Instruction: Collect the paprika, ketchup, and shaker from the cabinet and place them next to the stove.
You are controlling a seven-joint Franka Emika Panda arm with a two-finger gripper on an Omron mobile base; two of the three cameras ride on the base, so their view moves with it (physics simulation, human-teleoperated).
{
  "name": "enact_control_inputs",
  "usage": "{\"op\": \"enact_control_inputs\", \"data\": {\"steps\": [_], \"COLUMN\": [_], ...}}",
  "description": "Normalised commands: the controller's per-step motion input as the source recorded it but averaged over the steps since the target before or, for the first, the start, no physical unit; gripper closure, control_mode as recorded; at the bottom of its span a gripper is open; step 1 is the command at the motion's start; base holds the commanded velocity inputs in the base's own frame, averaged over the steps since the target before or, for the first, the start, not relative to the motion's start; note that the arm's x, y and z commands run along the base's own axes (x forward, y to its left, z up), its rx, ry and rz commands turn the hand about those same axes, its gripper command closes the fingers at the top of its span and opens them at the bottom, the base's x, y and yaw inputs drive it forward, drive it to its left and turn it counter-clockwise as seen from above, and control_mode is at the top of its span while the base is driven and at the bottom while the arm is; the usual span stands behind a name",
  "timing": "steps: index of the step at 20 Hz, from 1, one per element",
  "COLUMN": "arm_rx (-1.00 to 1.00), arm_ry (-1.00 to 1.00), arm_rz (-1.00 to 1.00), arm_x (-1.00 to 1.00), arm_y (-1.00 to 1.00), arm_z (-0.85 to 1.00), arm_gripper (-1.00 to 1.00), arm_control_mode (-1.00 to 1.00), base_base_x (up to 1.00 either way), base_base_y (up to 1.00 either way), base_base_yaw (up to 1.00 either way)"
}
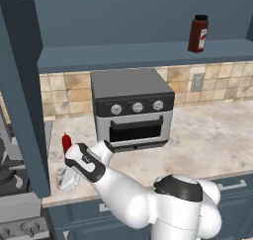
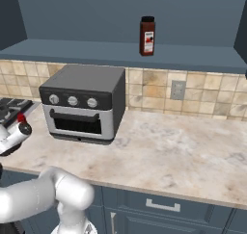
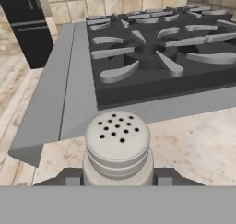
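Marble counter (image 3: pixel 193 140) at lower frame: the gripper (image 3: pixel 117 181) is clamped on the shaker (image 3: pixel 117 147), held upright low beside the stove (image 3: pixel 161 57), seemingly for set-down. Ketchup (image 1: pixel 66 142) is already placed nearby; paprika (image 1: pixel 198 33) remains shelved upper right.

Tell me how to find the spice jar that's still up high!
Look above the silver toaster oven to the cabinet shelf. The paprika stands alone there: a dark reddish-brown jar with a black cap, unlike the red ketchup on the counter.
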Motion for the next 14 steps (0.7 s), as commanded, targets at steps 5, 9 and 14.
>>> {"op": "enact_control_inputs", "data": {"steps": [5,9,14], "arm_rx": [0.00,0.00,0.00], "arm_ry": [0.02,0.00,-0.02], "arm_rz": [0.09,0.04,0.00], "arm_x": [0.30,0.08,0.01], "arm_y": [0.10,0.17,0.13], "arm_z": [-0.14,-0.12,-0.10], "arm_gripper": [1.00,1.00,1.00], "arm_control_mode": [-1.00,-1.00,-1.00], "base_base_x": [0.00,0.00,0.00], "base_base_y": [0.00,0.00,0.00], "base_base_yaw": [0.00,0.00,0.00]}}
